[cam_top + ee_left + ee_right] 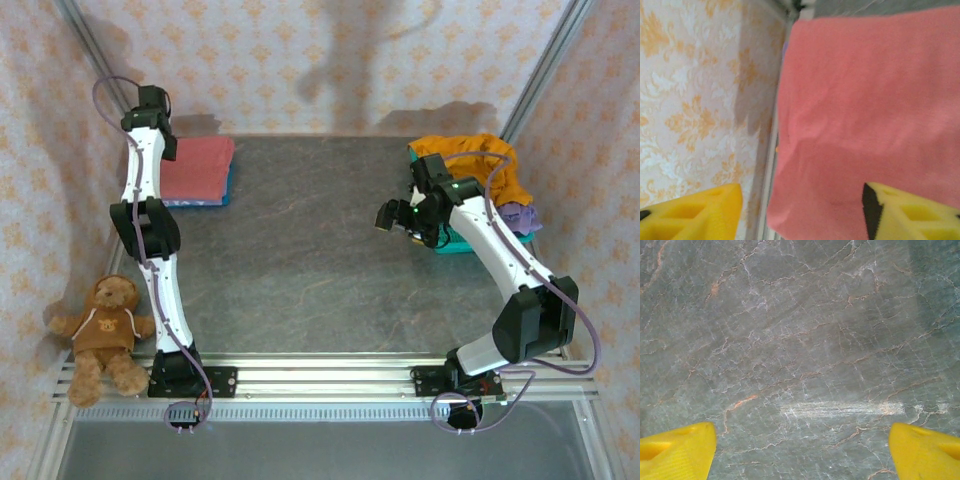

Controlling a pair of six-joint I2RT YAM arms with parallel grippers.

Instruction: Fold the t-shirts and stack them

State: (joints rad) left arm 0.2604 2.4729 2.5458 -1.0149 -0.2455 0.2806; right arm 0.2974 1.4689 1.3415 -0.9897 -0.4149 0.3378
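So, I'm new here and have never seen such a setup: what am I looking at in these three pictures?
These are two robot arms bolted to the near edge of a grey table. The overhead picture looks down from behind them: left arm on the left, right arm on the right. The other two pictures come from cameras on each wrist; the yellow wedges at the bottom are that arm's own jaws. A folded red t-shirt lies in the far left corner, with the left arm's jaws spread open above it. On the right a teal basket holds an orange t-shirt and a purple t-shirt. The right arm's jaws stand open over bare table. A teddy bear sits at the left. Nothing is held.
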